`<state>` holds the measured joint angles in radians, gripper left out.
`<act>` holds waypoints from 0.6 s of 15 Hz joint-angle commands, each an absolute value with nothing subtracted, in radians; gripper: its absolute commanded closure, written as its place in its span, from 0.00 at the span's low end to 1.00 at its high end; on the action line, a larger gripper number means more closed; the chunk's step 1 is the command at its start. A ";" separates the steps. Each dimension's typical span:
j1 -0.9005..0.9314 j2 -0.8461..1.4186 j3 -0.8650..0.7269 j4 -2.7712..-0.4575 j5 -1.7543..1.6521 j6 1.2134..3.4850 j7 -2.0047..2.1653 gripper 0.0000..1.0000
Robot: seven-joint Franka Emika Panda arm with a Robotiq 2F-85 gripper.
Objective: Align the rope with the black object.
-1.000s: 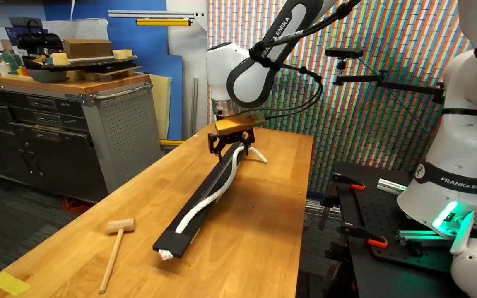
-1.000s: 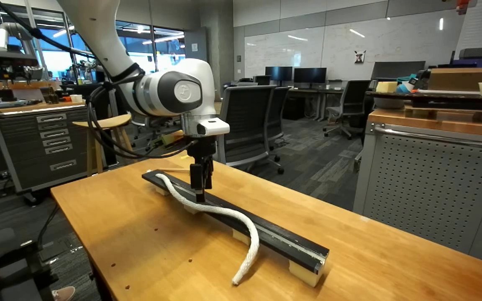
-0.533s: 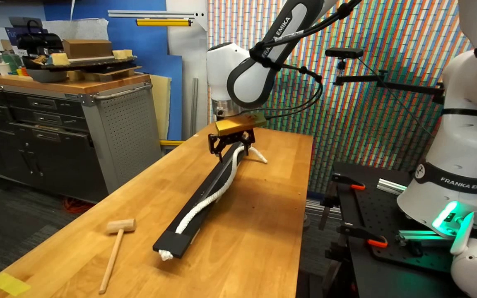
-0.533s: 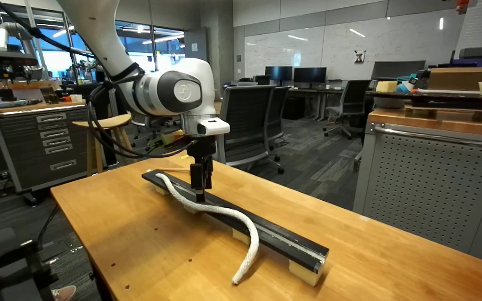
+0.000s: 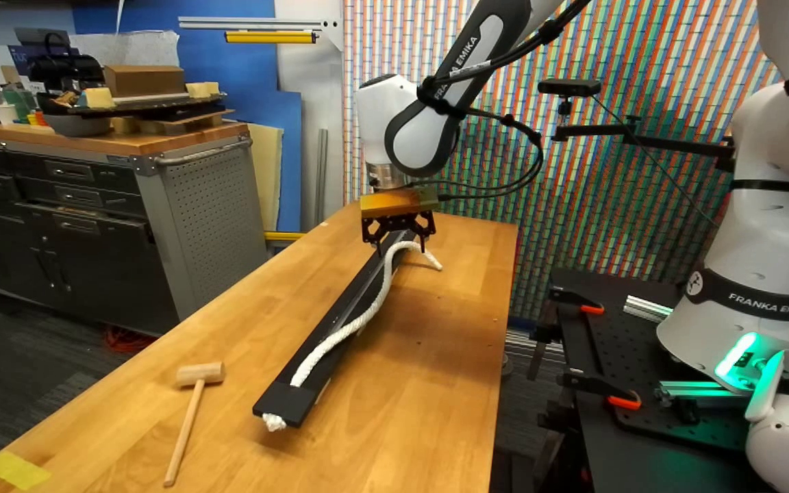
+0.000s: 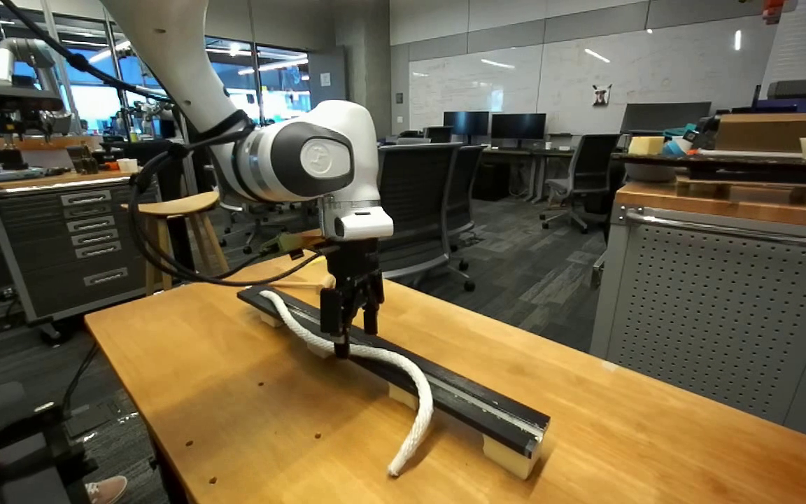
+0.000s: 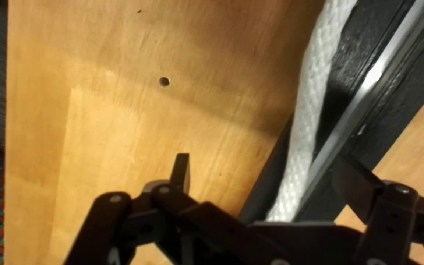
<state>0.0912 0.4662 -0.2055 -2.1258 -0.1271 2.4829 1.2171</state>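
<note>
The rope (image 6: 375, 353), white and braided, snakes along the black bar (image 6: 459, 404): on top near one end, bowed out to a long edge, then back over the bar and off that same side, its free end apart from it. The bar is long, narrow and straight, a shiny pale line running lengthwise.

In an exterior view I'm seeing a whiteboard (image 6: 571, 84) spanning the far wall (image 6: 445, 24), light reflections (image 6: 498, 64) glinting across it. Dark office chairs (image 6: 417, 203) are standing on patchy grey carpet (image 6: 543, 294), and two monitors (image 6: 468, 123) are sitting on a far desk (image 6: 511, 152). At the far left, windows (image 6: 284, 84) are glowing bluish white; nearer, a wooden stool (image 6: 179, 205) is standing beside a drawer cabinet (image 6: 32, 238). In an exterior view, a striped wall (image 5: 627, 48) is rising beyond the wooden table (image 5: 435, 342), a blue panel (image 5: 244, 75) is showing farther left, and a dark workbench (image 5: 114, 233) is standing at left.
</note>
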 commanded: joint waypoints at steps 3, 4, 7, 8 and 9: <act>0.034 0.436 -0.245 -2.220 -0.034 2.534 1.341 0.00; 0.020 0.439 -0.246 -2.228 -0.007 2.542 1.356 0.00; -0.020 0.428 -0.253 -2.251 0.069 2.559 1.391 0.00; -0.032 0.425 -0.257 -2.254 0.093 2.564 1.403 0.00; -0.045 0.422 -0.262 -2.258 0.116 2.563 1.417 0.00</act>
<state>-0.0178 0.4642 -0.2506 -2.2237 0.0548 2.5447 1.3697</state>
